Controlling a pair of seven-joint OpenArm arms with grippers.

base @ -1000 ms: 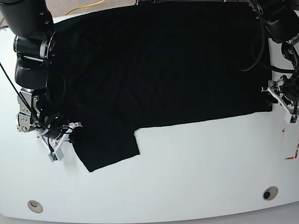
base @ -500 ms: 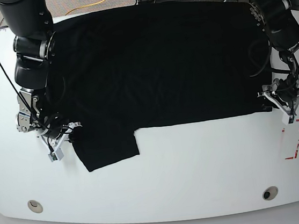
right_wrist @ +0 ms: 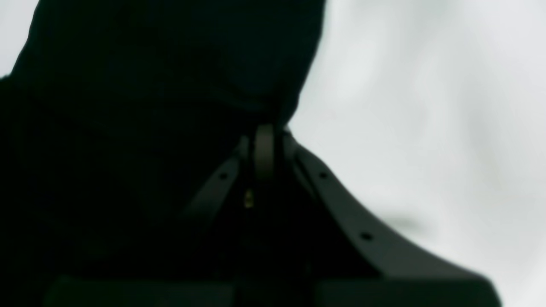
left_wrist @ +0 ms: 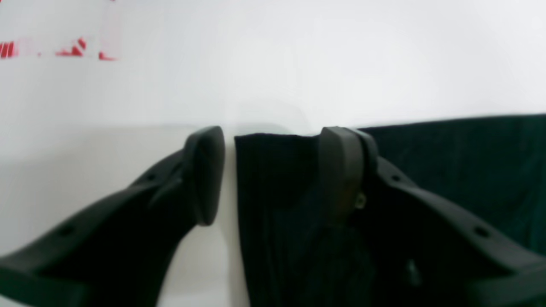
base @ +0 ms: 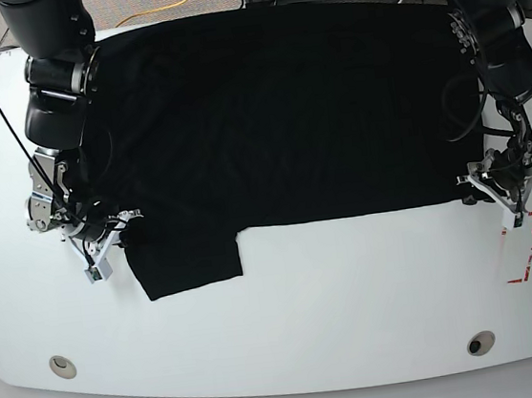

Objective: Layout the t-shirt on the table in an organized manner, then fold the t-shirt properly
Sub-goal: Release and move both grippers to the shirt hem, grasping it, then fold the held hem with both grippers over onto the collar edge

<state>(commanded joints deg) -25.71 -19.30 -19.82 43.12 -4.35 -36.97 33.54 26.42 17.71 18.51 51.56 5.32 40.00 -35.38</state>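
Left wrist view: the left claw (left_wrist: 273, 175) stands spread apart, one finger (left_wrist: 204, 170) on bare white table (left_wrist: 298, 64), the other finger (left_wrist: 341, 170) on black cloth, so the corner of the t-shirt (left_wrist: 273, 179) lies between them, not pinched. Red dashed marks (left_wrist: 76, 47) show blurred at top left; no writing can be read there.

Right wrist view: the right claw (right_wrist: 264, 147) is clenched on a fold of the t-shirt, cloth bunched just above the fingertips. Picture dark and blurred.

Base view: the t-shirt (base: 285, 110) is spread flat across the far half of the table (base: 354, 295), one sleeve (base: 187, 261) sticking toward the near edge beside the right claw (base: 108, 246). Left claw (base: 495, 187) sits at the opposite lower corner. Two grey round holes (base: 62, 364) near the front edge. No brand or label legible on the cloth.
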